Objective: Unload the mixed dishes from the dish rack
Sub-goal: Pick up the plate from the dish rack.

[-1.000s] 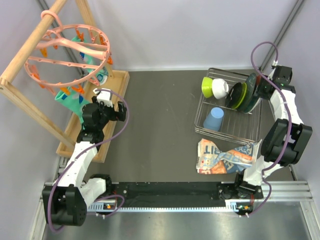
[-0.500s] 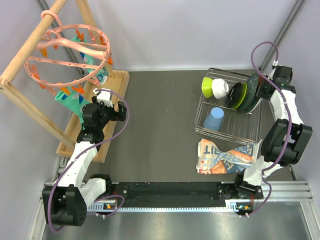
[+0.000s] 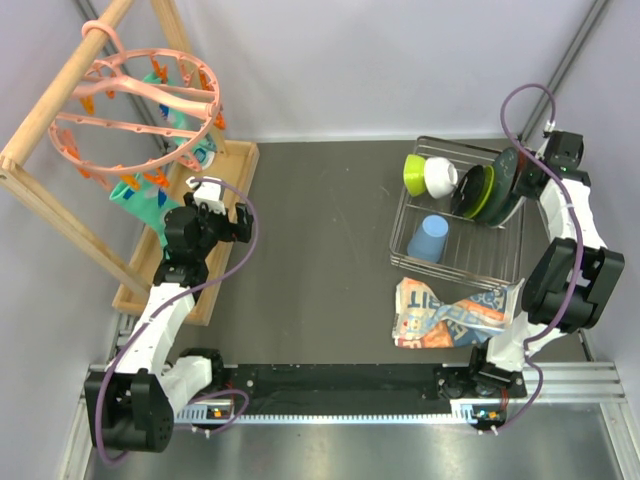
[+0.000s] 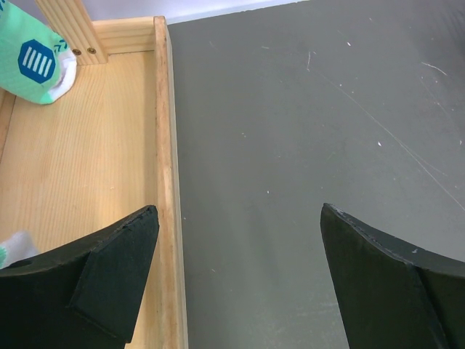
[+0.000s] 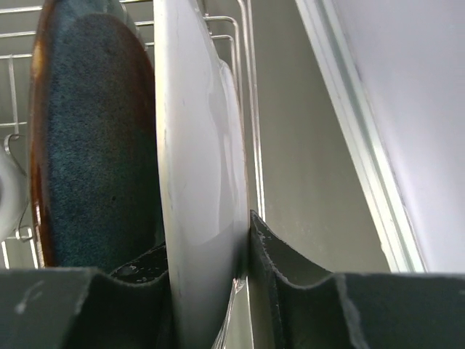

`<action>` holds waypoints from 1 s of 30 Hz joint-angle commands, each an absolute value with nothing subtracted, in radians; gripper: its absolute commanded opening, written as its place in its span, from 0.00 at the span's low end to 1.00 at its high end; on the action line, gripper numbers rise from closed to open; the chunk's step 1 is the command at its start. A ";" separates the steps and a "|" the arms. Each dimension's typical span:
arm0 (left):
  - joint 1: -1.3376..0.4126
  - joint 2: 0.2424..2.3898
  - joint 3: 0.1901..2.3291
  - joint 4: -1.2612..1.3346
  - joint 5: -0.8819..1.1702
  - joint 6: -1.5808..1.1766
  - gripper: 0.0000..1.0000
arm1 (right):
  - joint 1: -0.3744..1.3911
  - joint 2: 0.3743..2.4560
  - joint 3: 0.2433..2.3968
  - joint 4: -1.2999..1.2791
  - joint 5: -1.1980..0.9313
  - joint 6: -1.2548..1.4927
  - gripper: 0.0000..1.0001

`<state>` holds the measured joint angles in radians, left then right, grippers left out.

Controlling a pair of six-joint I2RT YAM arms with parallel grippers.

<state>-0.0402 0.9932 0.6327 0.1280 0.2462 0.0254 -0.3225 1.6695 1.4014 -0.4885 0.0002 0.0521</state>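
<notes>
My right pincer [image 5: 207, 251] is clenched on the rim of a pale plate [image 5: 196, 145], with one dark finger pressed to each face. The plate stands on edge in the dish rack [image 3: 400, 222], a low basket of thin silver wire at the right rear of the dark tabletop [image 3: 320, 230]. Just beside the gripped plate stands a dark teal plate [image 5: 94, 145], also on edge, its speckled face turned towards it. Seen from above, the row runs on to the left with a lime-green plate [image 3: 487, 192], then a white bowl [image 3: 441, 176] and a lime-green bowl [image 3: 415, 172] at the rack's back corner. A light blue cup [image 3: 430, 238] sits apart from them in the nearer half of the rack. A crumpled printed packet [image 3: 450, 312] lies on the tabletop just in front of the rack. On the far left, my left pincer [image 4: 236, 211] is released, its jaws spread wide and holding nothing. It hangs above the inner edge of a wooden tray [image 4: 87, 182]. A green and white sock [image 4: 36, 58] shows at the tray's far corner. A wooden frame [image 3: 60, 105] carrying a pink ring [image 3: 140, 100] of clips rises over the tray.
</notes>
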 commanded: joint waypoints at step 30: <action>-0.041 0.960 0.621 0.183 0.272 0.014 0.96 | -0.206 1.528 1.554 -0.529 0.299 -0.078 0.00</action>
